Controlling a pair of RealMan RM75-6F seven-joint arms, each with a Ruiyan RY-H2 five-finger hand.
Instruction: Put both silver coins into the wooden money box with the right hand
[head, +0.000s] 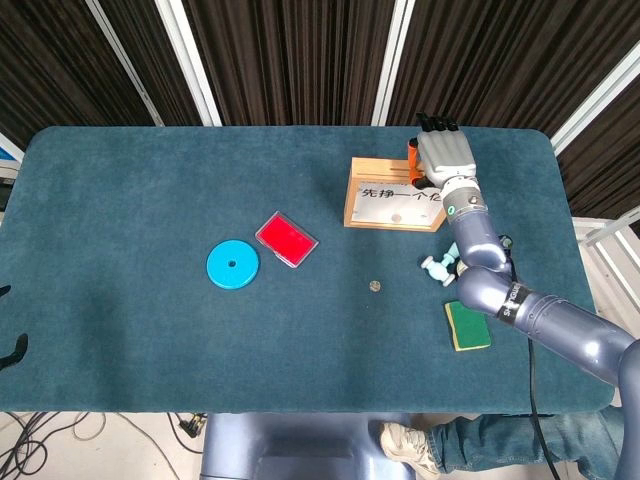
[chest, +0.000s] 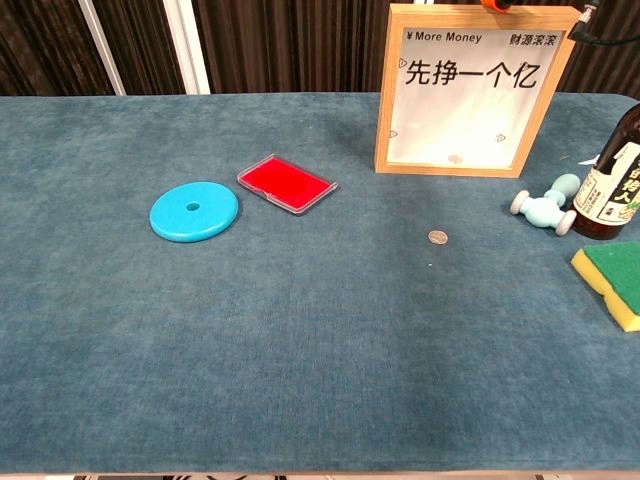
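Green sponge (head: 467, 325) nearest, right of the coin (head: 375, 286). Coin lies flat on tabletop (head: 140, 330), in front of the box (head: 394, 195), well apart from it. Dumbbell (head: 441, 266) near box's right front. Right hand (head: 443, 158) over box's top right; fingers (head: 432, 124) partly visible, cannot tell their state. Second coin unseen, left hand partly visible.
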